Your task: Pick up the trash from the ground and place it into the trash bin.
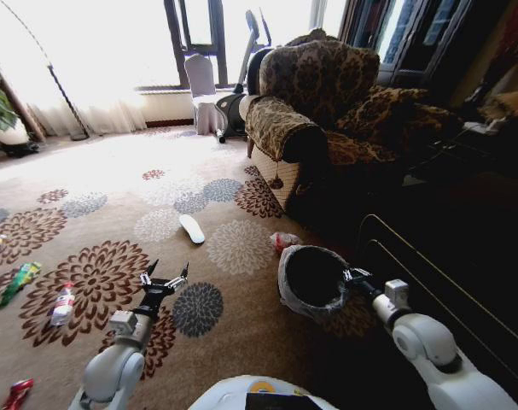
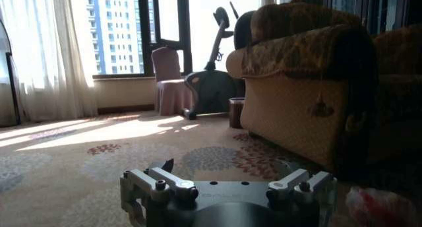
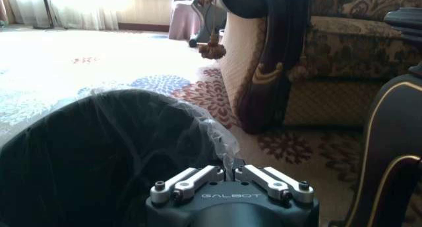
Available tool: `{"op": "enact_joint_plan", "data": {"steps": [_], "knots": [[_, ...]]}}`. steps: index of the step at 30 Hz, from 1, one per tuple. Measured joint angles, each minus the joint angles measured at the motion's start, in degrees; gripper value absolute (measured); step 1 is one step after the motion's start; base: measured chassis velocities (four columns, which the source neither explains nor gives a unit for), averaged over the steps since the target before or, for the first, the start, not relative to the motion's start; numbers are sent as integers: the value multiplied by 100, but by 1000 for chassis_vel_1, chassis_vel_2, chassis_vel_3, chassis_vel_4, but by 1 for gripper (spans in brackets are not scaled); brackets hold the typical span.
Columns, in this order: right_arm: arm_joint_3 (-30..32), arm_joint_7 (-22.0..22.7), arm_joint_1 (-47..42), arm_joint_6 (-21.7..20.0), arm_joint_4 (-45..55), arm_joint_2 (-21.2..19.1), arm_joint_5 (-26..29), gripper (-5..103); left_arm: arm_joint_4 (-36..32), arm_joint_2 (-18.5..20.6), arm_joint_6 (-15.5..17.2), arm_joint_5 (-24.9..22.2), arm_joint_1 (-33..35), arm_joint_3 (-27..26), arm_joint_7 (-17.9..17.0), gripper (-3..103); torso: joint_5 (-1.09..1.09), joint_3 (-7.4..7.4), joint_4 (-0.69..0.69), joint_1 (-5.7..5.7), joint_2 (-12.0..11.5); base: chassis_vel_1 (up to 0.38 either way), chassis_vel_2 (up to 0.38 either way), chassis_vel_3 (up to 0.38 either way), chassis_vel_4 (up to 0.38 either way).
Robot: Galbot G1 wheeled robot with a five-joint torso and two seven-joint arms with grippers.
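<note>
Right gripper point(image 1: 354, 276) fingers pinched together on the bag liner at the rim of the trash bin point(image 1: 294, 290), on the side away from the left gripper; reads as holding or dragging the bin, no litter in the jaws; left gripper point(image 1: 165, 279) spread wide, empty, hovering above the carpet point(image 1: 233, 325) well apart from the bin; red-and-white wad point(image 1: 283, 241) just beyond the bin, toward the armchair point(image 1: 314, 120); small bottle point(image 1: 63, 305) and green packet point(image 1: 16, 283) far from the bin, past the left gripper; judgement: bin positioning step, litter not yet collected; next calls for the open left gripper to descend on a piece.
</note>
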Motion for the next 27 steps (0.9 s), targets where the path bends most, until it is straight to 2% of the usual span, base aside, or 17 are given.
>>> {"op": "enact_joint_plan", "data": {"steps": [20,23,27], "knots": [[-9,1,-39,70,-10,108,-55,3,51,-27,-49,108,2,37,28,100,1,0,-1,0,0,115,106,-235,-230],[-9,0,-39,74,-19,154,-27,3,95,-27,-61,110,6,34,45,100,-5,0,-1,0,0,-7,21,-181,-219],[-9,1,-35,72,-20,213,11,3,148,-27,-103,110,0,36,57,100,1,0,-1,0,0,-92,-58,-149,-156]]}}
